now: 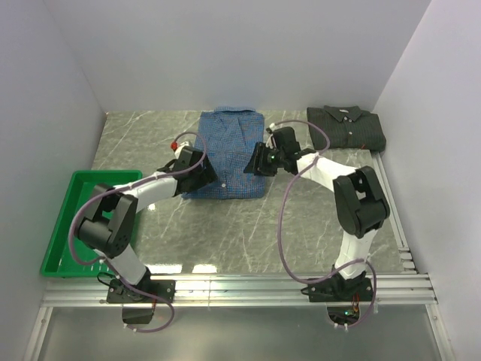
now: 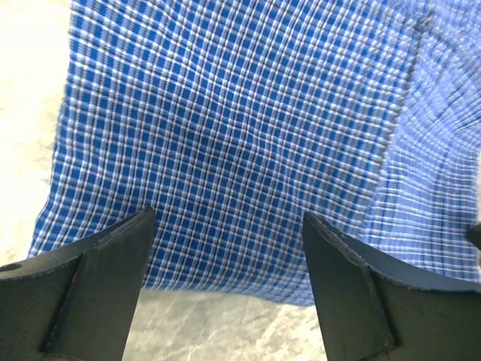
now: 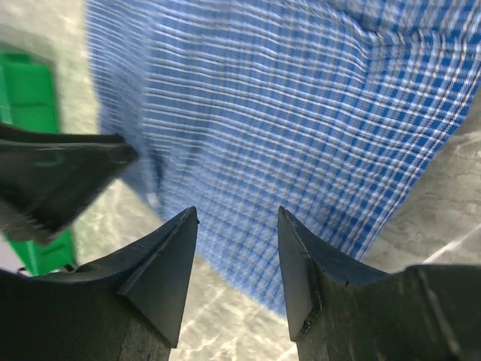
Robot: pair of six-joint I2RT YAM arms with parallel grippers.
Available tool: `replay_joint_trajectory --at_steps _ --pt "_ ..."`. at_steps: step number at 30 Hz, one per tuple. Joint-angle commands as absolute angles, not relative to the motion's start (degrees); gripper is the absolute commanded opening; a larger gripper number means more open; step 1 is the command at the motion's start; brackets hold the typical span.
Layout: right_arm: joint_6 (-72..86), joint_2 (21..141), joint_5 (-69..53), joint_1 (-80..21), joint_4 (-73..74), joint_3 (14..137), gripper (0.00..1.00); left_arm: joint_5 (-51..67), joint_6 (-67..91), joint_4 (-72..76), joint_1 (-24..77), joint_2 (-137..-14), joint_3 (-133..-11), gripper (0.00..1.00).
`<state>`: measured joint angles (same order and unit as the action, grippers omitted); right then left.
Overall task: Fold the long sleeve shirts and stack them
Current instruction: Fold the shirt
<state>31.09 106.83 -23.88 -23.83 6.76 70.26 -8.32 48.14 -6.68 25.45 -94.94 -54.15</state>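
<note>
**Item 1: blue checked shirt** [image 1: 229, 154]. Lies flat in a folded rectangle mid-table toward the far edge, collar farthest away and near hem facing the arms.

**Item 2: dark shirt** [image 1: 347, 126]. Folded at the far right corner of the table [image 1: 248, 233], well apart from item 1, so the two are not yet stacked.

**Left arm** [image 1: 143, 192]. Jaws spread wide and holding nothing, low over the shirt's near left part.

**Right arm** [image 1: 331, 169]. Jaws parted and holding nothing, over its right side.

**Green tray** [image 1: 56, 226]. Sits at the left edge, toward the near corner.

**Hazards, as judged:**
- Pinching only the top layer would peel the fold open on lifting.
- Uneven lifting by the two arms would skew or sag the bundle.
- The jaws face each other closely over the cloth and could collide.
- Dragging instead of lifting would bunch the hem on the table.
</note>
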Motion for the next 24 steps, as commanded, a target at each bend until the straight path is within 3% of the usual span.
replay_joint_trajectory --at_steps 1,10,18,24 --pt "33.65 98.97 -22.94 -23.56 2.47 70.05 0.54 -11.60 48.34 -8.79 25.75 -89.57 -57.92 0.86" --pt "42.96 99.66 -26.89 -26.36 -5.79 63.90 0.54 -14.50 48.60 -8.44 25.66 -91.84 -57.40 0.85" --pt "55.19 103.53 -26.90 -27.16 -25.64 45.54 0.53 -12.40 53.70 -9.05 25.75 -97.38 -52.22 0.85" --pt "54.41 104.68 -25.31 -26.19 -28.65 38.33 0.53 -8.89 56.16 -11.77 25.75 -96.60 -47.82 0.84"
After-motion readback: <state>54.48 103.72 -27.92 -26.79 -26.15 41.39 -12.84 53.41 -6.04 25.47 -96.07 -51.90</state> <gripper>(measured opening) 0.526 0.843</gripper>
